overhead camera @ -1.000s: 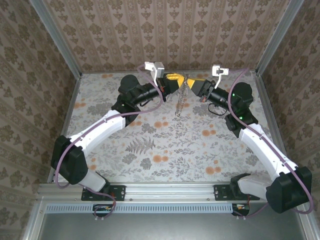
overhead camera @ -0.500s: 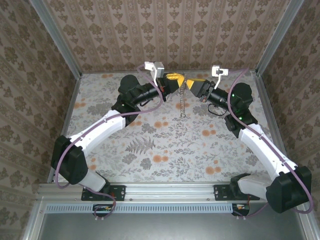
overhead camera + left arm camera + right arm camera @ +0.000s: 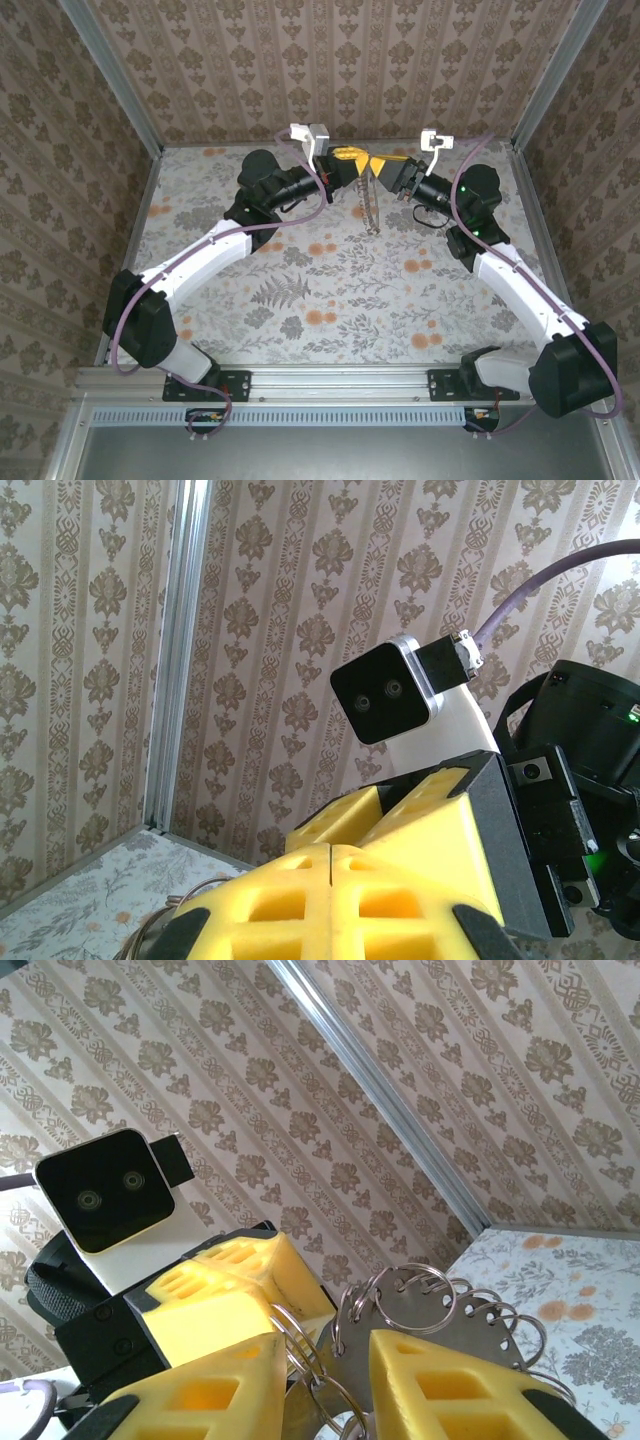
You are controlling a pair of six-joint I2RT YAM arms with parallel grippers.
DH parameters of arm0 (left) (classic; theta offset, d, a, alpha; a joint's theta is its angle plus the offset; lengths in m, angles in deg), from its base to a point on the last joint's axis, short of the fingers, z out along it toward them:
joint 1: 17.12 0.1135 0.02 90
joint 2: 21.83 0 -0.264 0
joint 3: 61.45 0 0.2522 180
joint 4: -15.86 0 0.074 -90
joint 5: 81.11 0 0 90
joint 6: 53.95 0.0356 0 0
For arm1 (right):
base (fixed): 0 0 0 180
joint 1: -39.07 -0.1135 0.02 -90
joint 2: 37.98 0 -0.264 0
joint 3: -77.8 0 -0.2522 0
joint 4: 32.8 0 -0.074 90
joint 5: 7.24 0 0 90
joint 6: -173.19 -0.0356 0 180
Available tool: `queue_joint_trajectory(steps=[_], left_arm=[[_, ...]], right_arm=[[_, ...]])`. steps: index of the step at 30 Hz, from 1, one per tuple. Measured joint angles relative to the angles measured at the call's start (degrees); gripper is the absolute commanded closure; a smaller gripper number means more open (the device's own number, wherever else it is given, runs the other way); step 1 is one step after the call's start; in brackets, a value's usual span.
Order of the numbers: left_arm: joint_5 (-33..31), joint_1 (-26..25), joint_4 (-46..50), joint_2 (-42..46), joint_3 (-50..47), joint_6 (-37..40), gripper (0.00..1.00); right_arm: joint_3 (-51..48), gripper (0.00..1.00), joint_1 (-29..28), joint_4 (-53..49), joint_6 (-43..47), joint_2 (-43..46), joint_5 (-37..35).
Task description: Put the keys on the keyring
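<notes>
Obs., standing at the bench. Both arms meet above the far middle of the table [image 3: 330,285], at 12 o'clock from the bases.

Left gripper [image 3: 352,158]: pads pressed together with no gap, as its wrist view shows. Thin wire loops show just at 8 o'clock of those pads. I judge that it is clamped on the keyring [image 3: 372,208], since the chain hangs from the meeting point toward 6 o'clock, its low end close over the table (touching or not, I cannot tell).

Right gripper [image 3: 385,163]: jaws parted narrowly. In its wrist view the two yellow fingers [image 3: 455,1385] stand apart, with wire loops bunched in and just beyond the gap at 12 o'clock. I see no firm pinch.

Key [image 3: 352,1345]: a flat grey piece among the loops, just at 1 o'clock of the gap, may be it (too crowded to be sure). Whether it is threaded on a loop I cannot tell.

Step in hand, my reading: the right hand is resetting its hold at the rings while the left carries the load.

To do it well:
- Keep the left clamp firm and motionless, so that the chain does not swing.
- Bring the right pads onto the flat piece alone, not the wire bundle.
- Close slowly, because the loops sit very near both pads and could snag.
- Work the key along one loop without tugging against the left hold.
</notes>
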Motion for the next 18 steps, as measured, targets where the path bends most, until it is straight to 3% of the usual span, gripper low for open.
queue_joint_trajectory(steps=[6,11,18], left_arm=[[0.0,0.0,0.0,-0.2,0.0,0.0,1.0],[0.0,0.1,-0.5,-0.5,0.2,-0.4,1.0],[0.0,0.2,-1.0,-0.6,0.5,-0.6,1.0]], right_arm=[[0.0,0.84,0.0,2.1,-1.1,-0.7,1.3],[0.0,1.0,0.2,4.0,-2.1,-1.4,2.8],[0.0,1.0,0.3,5.5,-2.6,-1.5,3.5]])
